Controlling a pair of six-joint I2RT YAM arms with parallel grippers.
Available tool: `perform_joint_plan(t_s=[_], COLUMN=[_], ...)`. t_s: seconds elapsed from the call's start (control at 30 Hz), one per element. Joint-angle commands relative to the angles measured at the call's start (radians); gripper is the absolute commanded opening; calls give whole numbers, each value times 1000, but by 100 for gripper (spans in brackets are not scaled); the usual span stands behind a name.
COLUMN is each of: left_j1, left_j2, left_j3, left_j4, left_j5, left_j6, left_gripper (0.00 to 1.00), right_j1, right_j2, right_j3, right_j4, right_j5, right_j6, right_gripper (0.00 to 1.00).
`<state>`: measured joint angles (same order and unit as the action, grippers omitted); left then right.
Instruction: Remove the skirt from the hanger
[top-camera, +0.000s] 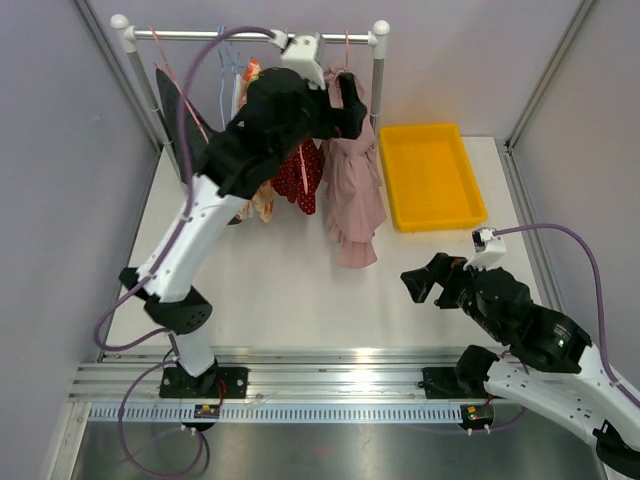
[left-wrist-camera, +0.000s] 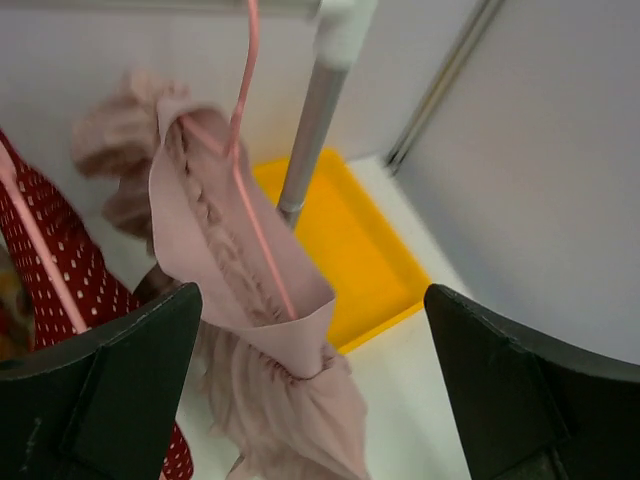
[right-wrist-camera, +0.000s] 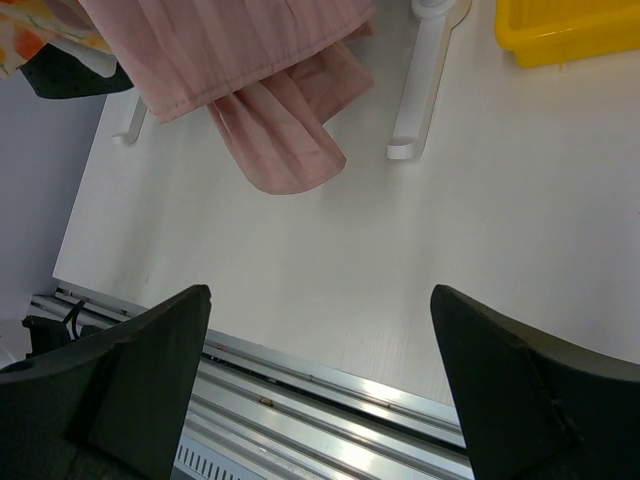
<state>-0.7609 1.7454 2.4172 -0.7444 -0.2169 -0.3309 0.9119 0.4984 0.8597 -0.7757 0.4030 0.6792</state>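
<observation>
Skirt (top-camera: 352, 190): pale pink, tiered, hanging from a pink wire hanger (left-wrist-camera: 243, 120) at the right end of the rail (top-camera: 250, 35), with its hem trailing close to the table (top-camera: 300, 290). Judged light, limp and a little slippery. It should drape and bunch rather than keep any shape, and it is not fragile, though the thin cloth could snag on the wire. The left wrist view shows the gathered waistband folded over the hanger. That thick, elastic-looking band looks the best place to pinch, since the loose cloth lower down would only stretch. Left to right: a dark garment (top-camera: 185, 110) hangs by the left post, then a red spotted garment (top-camera: 300, 175) crowds close beside the skirt. The left gripper (top-camera: 345, 100) is raised at waistband height, jaws spread wide on either side of the band and gripping nothing. The right rack post (top-camera: 379, 80) stands just beside the skirt, so room on that side is tight. The yellow tray (top-camera: 440, 224) lies beyond it. The right gripper (top-camera: 425, 278) is held well above bare table, well apart from the skirt, jaws also wide and empty. The surface is smooth, white and flat.
</observation>
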Motion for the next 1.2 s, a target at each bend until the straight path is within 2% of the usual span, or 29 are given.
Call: perform_joint_plan(t_s=[0.0,0.4,0.5,0.7,0.83,0.93,0.97,1.03,1.07,1.17], left_j1=[-8,-14,-12,-12,-11,-11,-11,-11,-11,-11], left_j2=[34,132,154,203,255,284,289,287,286,263], left_j3=[-4,-39,-35,-23,16,39,37,36,30,14], left_j4=[-6,102,114,169,177,189,194,204,212,224], left_j5=[-154,-229,-231,-228,-217,-220,-225,-237,-245,-259], left_j6=[35,35,39,47,50,49,44,39,30,29], left_gripper=[97,95,93,82,81,70,60,47,35,21], right_j1=[5,5,7,5,7,5,5,5,7,7], right_j2=[-43,-49,-38,-37,-43,-44,-44,-44,-46,-43], right_j3=[1,-13,-13,-16,-16,-14,-16,-16,-16,-16], right_j4=[-25,16,18,24,24,19,18,16,16,13], right_j5=[19,-24,-27,-27,-24,-23,-23,-24,-24,-24], right_j6=[-15,-49,-50,-55,-55,-52,-50,-46,-46,-43], right_gripper=[100,99,99,99,99,100,99,100,99,99])
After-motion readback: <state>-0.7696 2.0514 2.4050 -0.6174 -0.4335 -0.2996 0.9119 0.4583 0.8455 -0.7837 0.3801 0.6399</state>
